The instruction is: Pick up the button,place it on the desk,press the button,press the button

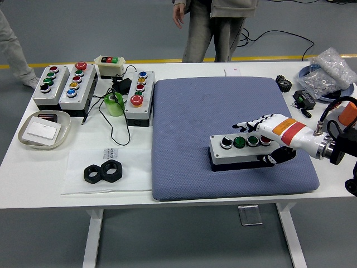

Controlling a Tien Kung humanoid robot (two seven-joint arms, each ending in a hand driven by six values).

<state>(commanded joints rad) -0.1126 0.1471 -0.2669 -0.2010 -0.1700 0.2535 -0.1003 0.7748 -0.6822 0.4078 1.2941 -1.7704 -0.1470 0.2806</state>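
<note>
The white bench (184,195) carries a large blue-grey pad (195,111) across its middle and right. A person (215,28) stands at the far side, arms hanging, touching nothing on the bench. On the pad's right part lies the button box (237,151), a grey case with a black knob, two green buttons and a red one in a row. The right hand (268,137) lies over the box's right end, fingers (248,125) spread flat above the buttons, thumb against the near side. Three more button boxes (72,84) stand at the far left, two black nuts (103,172) nearer.
</note>
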